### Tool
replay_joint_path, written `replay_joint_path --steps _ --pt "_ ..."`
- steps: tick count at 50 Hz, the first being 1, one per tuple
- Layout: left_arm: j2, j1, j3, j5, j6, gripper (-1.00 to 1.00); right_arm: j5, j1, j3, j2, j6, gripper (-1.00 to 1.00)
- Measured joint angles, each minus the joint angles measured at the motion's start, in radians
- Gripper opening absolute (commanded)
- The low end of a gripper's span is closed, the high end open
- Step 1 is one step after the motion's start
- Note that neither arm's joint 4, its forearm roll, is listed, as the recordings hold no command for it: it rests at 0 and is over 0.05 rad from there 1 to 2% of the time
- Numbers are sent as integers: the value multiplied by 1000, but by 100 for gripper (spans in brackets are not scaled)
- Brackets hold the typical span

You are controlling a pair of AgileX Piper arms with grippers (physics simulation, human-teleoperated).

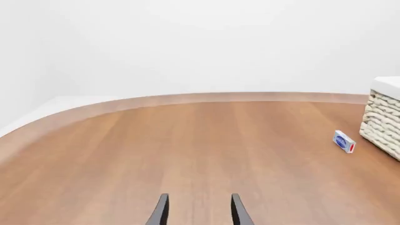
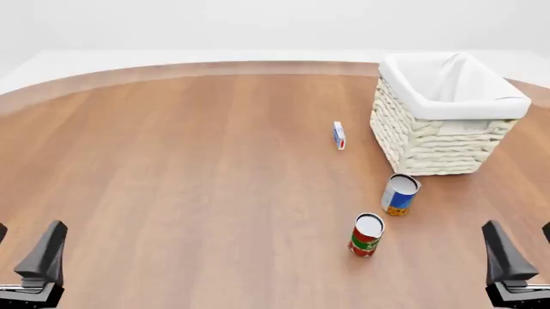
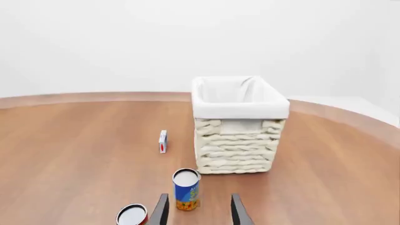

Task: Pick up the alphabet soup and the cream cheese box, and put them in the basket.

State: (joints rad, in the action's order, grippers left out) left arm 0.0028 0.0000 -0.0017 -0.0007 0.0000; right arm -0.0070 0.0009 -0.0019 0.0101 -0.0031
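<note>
Left wrist: your left hand (image 1: 197, 211) is spread, empty — box (image 1: 344, 141) beside the basket (image 1: 381, 124). Front: both hands low, nothing moved yet. Right wrist: right hand (image 3: 197, 211) spread, soup (image 3: 186, 189) just ahead — both items remain to be binned.

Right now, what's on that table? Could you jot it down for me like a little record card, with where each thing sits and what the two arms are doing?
basket: far right, upright, nothing seen inside
cream cheese box: standing on edge, just left of basket, apart from it
alphabet soup: upright, in front of basket
red and green can: upright, nearer than the soup
table: round, wooden
left gripper: fingers open, holding nothing
right gripper: fingers open, aimed at the soup
task: not begun
</note>
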Motion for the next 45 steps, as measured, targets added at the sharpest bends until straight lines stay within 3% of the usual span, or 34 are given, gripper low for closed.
replay_joint_path --steps 25,45 --pt "4 0 -2 -1 0 100 -29 38 -26 72 -47 100" --pt "4 0 -3 -1 0 100 -105 149 -88 228 -74 100"
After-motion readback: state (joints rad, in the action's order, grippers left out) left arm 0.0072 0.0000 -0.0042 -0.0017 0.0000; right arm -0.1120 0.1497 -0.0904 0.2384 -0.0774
